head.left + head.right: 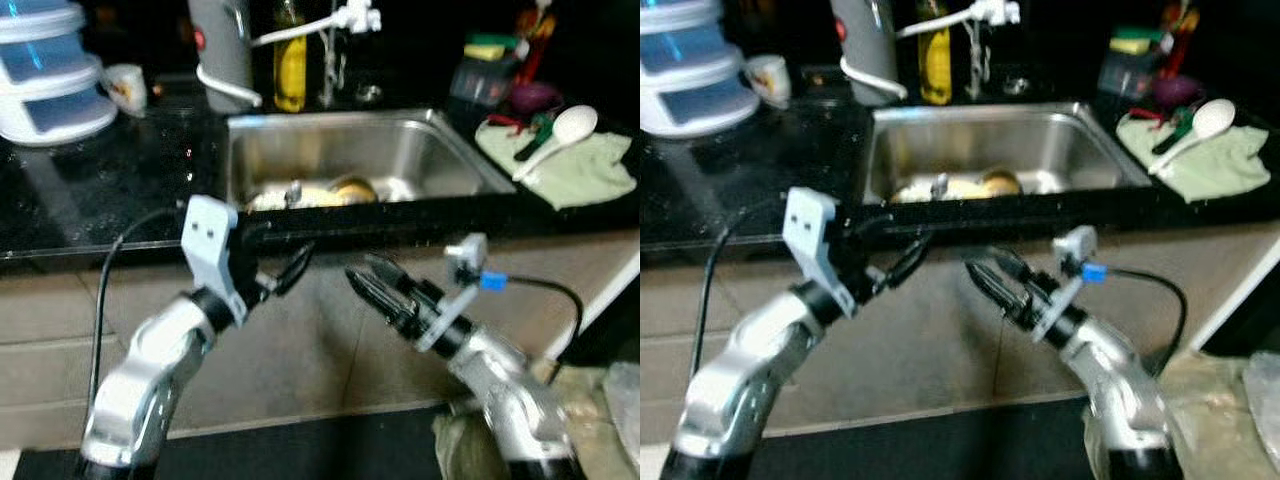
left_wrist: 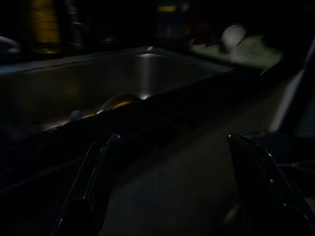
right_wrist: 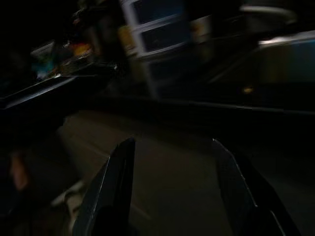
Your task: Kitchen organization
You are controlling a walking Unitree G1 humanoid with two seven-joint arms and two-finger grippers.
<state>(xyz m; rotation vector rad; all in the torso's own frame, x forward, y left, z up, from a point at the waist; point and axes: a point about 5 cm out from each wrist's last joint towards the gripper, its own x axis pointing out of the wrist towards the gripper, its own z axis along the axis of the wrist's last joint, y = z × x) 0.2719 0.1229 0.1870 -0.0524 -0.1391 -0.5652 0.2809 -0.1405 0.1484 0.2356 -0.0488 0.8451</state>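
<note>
A: What's going on at the counter?

B: Robot is standing before the stainless sink (image 1: 470, 160), both arms raised below the black countertop (image 1: 90, 200) edge. Left gripper (image 1: 285, 270) is hovering just under the sink's front lip; fingers spread wide, w/ nothing held. Right gripper (image 1: 372, 285) is hanging beside it, pointing toward the left one, fingers also parted, empty.

A: And the things to organize?

B: Dishes (image 1: 320, 192) are lying in the basin, incl. a yellowish plate. A white ladle (image 1: 560, 135) is resting on a green cloth (image 1: 575, 170) right of the sink; stacked white containers (image 1: 50, 75) are sitting far left; a yellow bottle (image 1: 290, 65) by the faucet (image 1: 330, 25).

A: Which step?

B: Prob. the approach: nothing grasped yet. Next move is likely turning left along the counter, away from the sink.
</note>
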